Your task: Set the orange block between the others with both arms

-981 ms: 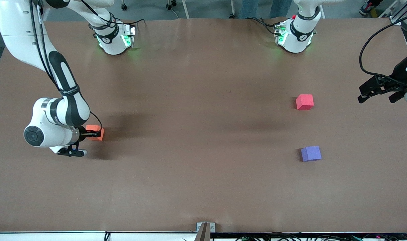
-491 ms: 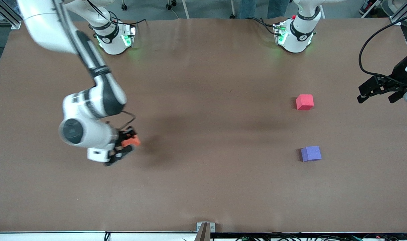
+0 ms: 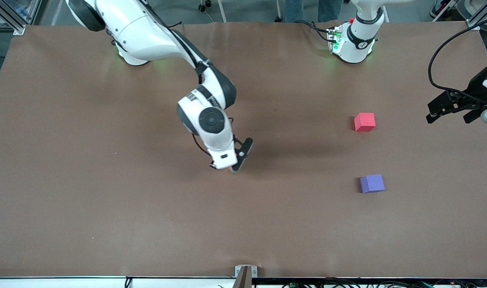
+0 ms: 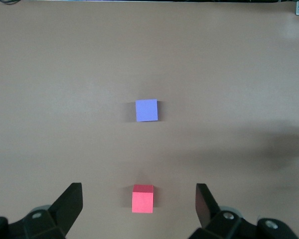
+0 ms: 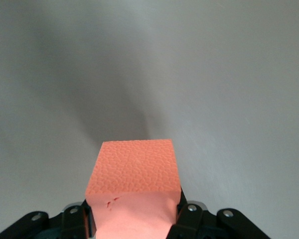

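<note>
Even bright overhead light; soft shadows on table [image 3: 107,220]; right wrist view washed grey.

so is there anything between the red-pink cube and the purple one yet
No, bare table between the red-pink cube and purple cube, as the front and left wrist views show.

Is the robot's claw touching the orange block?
Touching. In the right wrist view the right gripper is shut on the orange block, with a black finger pressed against each side of it, up in the air over the table.
</note>
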`<action>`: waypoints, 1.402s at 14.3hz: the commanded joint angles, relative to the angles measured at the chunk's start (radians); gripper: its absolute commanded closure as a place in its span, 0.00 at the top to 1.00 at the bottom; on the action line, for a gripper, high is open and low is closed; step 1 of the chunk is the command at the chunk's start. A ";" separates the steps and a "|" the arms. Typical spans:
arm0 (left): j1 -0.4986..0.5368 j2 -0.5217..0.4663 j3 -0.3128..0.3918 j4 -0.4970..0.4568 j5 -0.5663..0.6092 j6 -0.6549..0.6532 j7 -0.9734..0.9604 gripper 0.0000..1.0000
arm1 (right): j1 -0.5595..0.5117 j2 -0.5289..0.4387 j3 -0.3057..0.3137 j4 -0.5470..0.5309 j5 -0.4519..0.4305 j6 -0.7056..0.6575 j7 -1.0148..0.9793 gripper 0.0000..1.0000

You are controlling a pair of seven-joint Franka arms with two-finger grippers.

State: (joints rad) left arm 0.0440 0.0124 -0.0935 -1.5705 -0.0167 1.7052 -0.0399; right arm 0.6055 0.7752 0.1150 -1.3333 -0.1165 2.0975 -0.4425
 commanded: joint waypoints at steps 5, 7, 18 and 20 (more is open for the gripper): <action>0.002 -0.005 -0.009 -0.048 0.020 -0.015 0.015 1.00 | 0.134 0.134 -0.012 0.140 -0.203 -0.017 -0.068 0.29; 0.002 0.001 -0.009 -0.049 0.020 -0.021 0.014 1.00 | 0.160 0.176 -0.012 0.190 -0.201 -0.017 -0.068 0.32; -0.044 0.101 -0.040 -0.016 -0.020 -0.062 -0.035 1.00 | 0.064 -0.037 -0.015 0.203 -0.189 -0.371 0.017 1.00; -0.093 0.148 -0.060 -0.006 -0.029 -0.004 -0.118 1.00 | -0.042 -0.105 -0.014 0.197 -0.187 -0.413 0.147 1.00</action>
State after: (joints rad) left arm -0.0063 0.1015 -0.1359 -1.6190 -0.0303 1.6714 -0.0942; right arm 0.6747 0.7591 0.0779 -1.0820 -0.2980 1.7097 -0.3917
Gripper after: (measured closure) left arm 0.000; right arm 0.000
